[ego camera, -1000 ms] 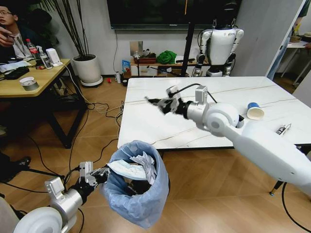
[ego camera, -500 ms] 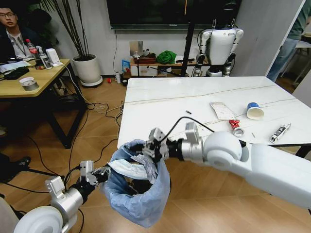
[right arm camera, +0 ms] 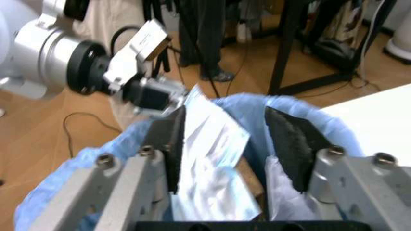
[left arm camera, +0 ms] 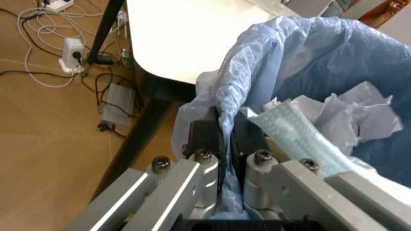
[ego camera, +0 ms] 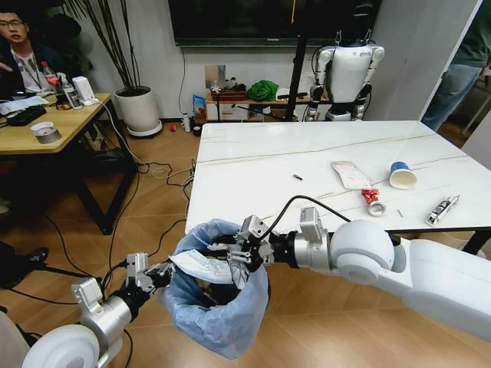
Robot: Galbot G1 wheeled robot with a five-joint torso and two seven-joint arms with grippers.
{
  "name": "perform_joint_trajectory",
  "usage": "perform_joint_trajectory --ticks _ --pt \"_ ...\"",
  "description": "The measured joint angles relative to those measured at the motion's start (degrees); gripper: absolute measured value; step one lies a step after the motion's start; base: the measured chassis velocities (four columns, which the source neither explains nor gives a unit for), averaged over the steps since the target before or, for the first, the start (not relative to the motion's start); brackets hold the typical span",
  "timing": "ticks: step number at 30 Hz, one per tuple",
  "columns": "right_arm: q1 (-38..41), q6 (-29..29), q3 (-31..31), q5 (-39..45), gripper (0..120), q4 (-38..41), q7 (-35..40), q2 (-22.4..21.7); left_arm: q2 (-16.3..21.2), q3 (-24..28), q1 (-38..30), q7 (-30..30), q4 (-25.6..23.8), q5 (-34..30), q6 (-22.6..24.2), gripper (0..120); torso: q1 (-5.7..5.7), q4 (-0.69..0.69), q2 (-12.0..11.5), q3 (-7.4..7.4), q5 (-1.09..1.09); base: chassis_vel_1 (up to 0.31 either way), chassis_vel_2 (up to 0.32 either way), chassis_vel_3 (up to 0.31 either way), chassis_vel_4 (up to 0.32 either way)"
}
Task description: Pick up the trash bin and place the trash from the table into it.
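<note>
Head view first: your left gripper [ego camera: 159, 273] is pinching the near-left rim of the small round trash bin lined with crinkled light-blue plastic bag [ego camera: 219, 322], holding it off the floor just in front of the near-left corner of the white marble-look table with black legs [ego camera: 253, 165]. Your right gripper [ego camera: 244, 251] hangs over the bin mouth with its fingers spread, nothing between them that I can see. On the table's right half there's a flat white wrapper [ego camera: 351, 175], a blue-and-white paper cup [ego camera: 402, 175] on its side, a small tape roll [ego camera: 376, 208] and a silver tube [ego camera: 438, 211].

Left wrist view: the black fingers [left arm camera: 205, 137] are pressed together on a fold of the bag liner [left arm camera: 257, 62]. That film is thin and slippery, so I'd guess it could creep out of the pinch if the load grows. Crumpled white paper [left arm camera: 359, 118] sits inside.

Right wrist view: the black pads [right arm camera: 290, 144] stand apart above a pale blue-white flat packet [right arm camera: 212, 168] lying in the bin.

The leftovers look light. I'd take the cup by its rim since it'll crush easily, and the flat wrapper by an edge.
</note>
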Motion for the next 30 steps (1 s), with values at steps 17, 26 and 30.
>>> perform_joint_trajectory --ticks 17,26,30 --pt "0.87 -0.97 17.19 3.12 100 -26.3 4.44 11.88 -0.4 -0.34 0.74 0.09 -0.36 0.24 0.01 0 0.0 0.01 0.0 0.01 0.0 0.0 0.0 0.0 0.0" --pt "1.35 -0.62 19.48 -3.9 100 -48.51 3.46 17.33 -0.56 -0.83 1.22 0.13 -0.52 0.44 0.01 0 0.02 0.01 0.0 0.01 0.01 0.0 0.0 0.0 0.0" --pt "1.25 -0.13 19.41 -5.59 100 -52.29 1.85 17.86 -0.47 -0.84 1.07 0.13 -0.48 0.39 0.01 0 0.01 0.0 0.0 0.01 0.0 0.0 0.0 0.0 0.0"
